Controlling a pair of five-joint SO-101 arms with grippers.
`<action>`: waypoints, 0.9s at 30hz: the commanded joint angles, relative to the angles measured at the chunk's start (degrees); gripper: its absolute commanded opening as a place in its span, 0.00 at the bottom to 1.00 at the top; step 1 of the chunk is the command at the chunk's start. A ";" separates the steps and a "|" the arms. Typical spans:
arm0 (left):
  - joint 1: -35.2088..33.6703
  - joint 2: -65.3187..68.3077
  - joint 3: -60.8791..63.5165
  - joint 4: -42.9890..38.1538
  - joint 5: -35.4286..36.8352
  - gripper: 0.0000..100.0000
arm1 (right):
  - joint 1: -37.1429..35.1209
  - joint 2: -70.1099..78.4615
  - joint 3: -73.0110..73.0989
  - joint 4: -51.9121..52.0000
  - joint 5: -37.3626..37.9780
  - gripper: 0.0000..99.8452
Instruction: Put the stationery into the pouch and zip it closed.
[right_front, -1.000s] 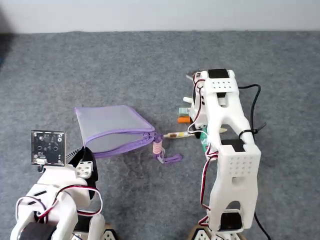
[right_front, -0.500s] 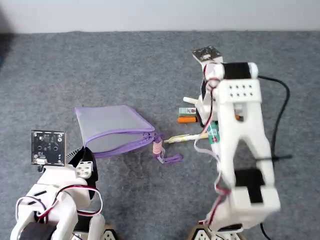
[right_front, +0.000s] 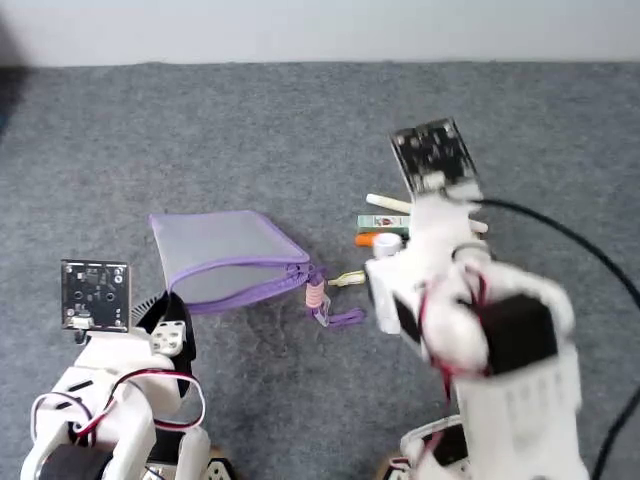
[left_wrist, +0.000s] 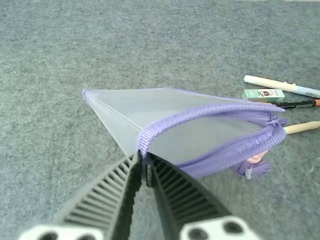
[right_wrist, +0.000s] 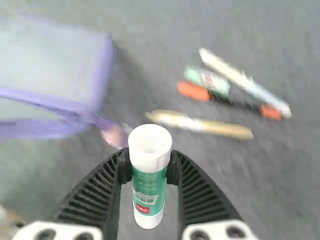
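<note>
— Where's the pouch from where you stand?

— On the grey surface, one corner held up, in front of the left arm. The left claw is pinched narrow on the corner of its purple edge, mesh caught between the two fingers. Along that edge the zip looks undone, with a gap between the two purple strips. A pink charm hangs at the far end of the zip, resting on the surface.

— And the right arm?

— Its right claw is closed around a glue stick with a white cap and a green label. The fingers grip it just under the cap, and it is held up off the surface. Below it I can see the zip end of the pouch and the loose things.

— What is loose?

— Four pieces, all outside the pouch, beside its zip end. A yellowish stick lies nearest, just beside the charm. Beyond it lie a pen with an orange end, a small green packet right against it, and a long white pen farthest out. From above, the right arm covers their far ends.

— So nothing is inside?

— I can't tell what is inside the mesh.
</note>
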 joint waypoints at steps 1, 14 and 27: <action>0.26 1.05 -0.66 -2.02 0.44 0.01 | -4.44 -7.25 4.40 -9.01 -5.19 0.01; 0.79 14.33 -15.16 0.88 4.22 0.01 | -15.78 -13.14 14.24 -38.29 -12.22 0.01; 6.86 29.54 -24.04 3.25 9.93 0.01 | -19.91 -7.08 14.33 -50.59 -12.13 0.01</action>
